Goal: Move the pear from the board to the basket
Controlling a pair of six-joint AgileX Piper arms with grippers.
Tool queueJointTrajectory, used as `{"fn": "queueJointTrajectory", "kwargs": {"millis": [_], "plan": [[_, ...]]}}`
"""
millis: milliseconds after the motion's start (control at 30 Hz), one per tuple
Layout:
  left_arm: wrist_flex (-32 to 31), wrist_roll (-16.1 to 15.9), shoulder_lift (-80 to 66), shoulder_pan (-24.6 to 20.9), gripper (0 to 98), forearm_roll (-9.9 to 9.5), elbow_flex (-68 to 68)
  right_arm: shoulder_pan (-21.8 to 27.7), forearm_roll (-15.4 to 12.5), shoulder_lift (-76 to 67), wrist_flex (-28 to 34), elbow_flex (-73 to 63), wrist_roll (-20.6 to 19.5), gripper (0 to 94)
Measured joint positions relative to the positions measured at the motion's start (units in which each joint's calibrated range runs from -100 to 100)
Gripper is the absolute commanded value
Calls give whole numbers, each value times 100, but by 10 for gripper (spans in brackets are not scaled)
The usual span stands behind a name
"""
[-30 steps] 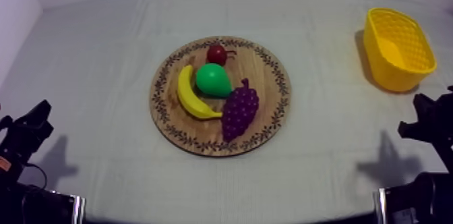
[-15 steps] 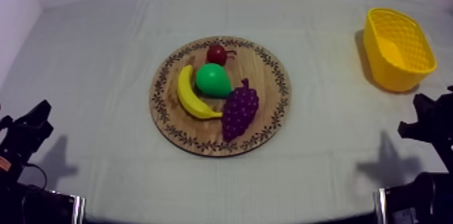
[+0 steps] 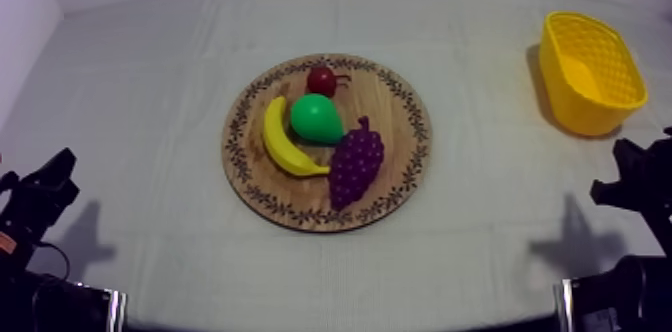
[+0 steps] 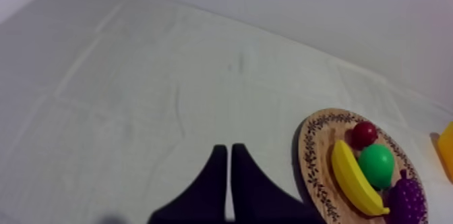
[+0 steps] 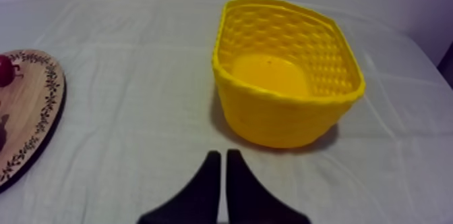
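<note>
The green pear [image 3: 316, 118] lies in the middle of the round wooden board [image 3: 400, 171], between the banana [image 3: 283, 140], the small red fruit [image 3: 321, 80] and the bunch of grapes [image 3: 355, 161]. The yellow basket [image 3: 590, 72] stands at the far right with nothing inside. My left gripper [image 3: 50, 184] rests low at the left, far from the board. My right gripper [image 3: 628, 174] rests low at the right, in front of the basket. In the left wrist view my left gripper [image 4: 226, 151] is a shut wedge, with the pear [image 4: 375, 164] on the board [image 4: 312, 166] beyond. My right gripper [image 5: 222, 155] is shut just before the basket [image 5: 286, 78].
The grey-white cloth covers the table, with open room around the board and between the board and the basket. A pale wall runs along the far edge. The board's rim [image 5: 40, 122] reaches toward my right gripper's left side.
</note>
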Motion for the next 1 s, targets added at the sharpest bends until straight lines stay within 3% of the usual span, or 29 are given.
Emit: {"fn": "queueJointTrajectory", "kwargs": {"millis": [600, 833, 1000], "plan": [[0, 0, 0, 0, 1, 0, 0, 0, 0, 0, 0, 0, 2, 3], [0, 0, 0, 0, 1, 0, 0, -94, -6, 0, 16, 0, -164, 4], [0, 0, 0, 0, 1, 0, 0, -29, -272, 30, 274, -328, 88, 4]]}}
